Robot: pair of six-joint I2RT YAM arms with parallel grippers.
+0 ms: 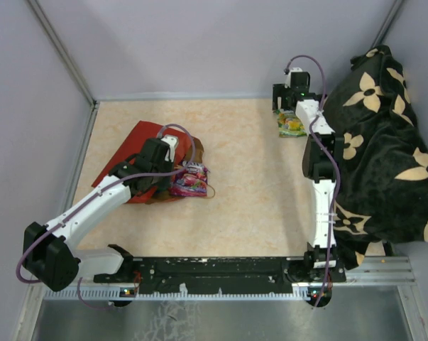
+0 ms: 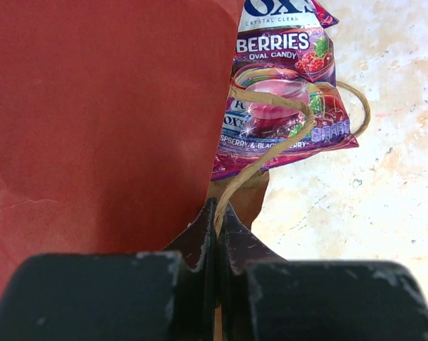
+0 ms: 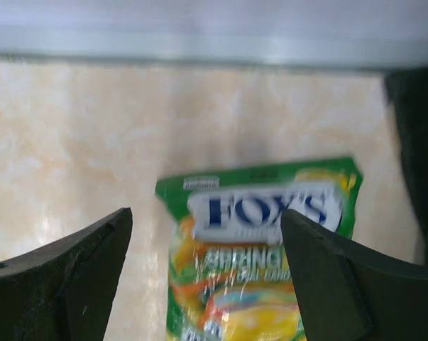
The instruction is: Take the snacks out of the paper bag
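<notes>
Overhead, the left gripper (image 1: 172, 169) sits at the mouth of the red paper bag (image 1: 137, 153), which lies flat left of centre with a purple packet (image 1: 189, 182) poking out. Its wrist view adds the detail: jaws pinched tight on the bag's brown handle (image 2: 270, 153). On the right, the wrist view shows the right gripper (image 3: 205, 217) spread wide, gripping nothing, above a green packet (image 3: 260, 284). The packet lies near the back wall (image 1: 199, 42), just beside the black flowered cloth (image 1: 384, 156). Between the arms the table (image 1: 249, 177) is open.
</notes>
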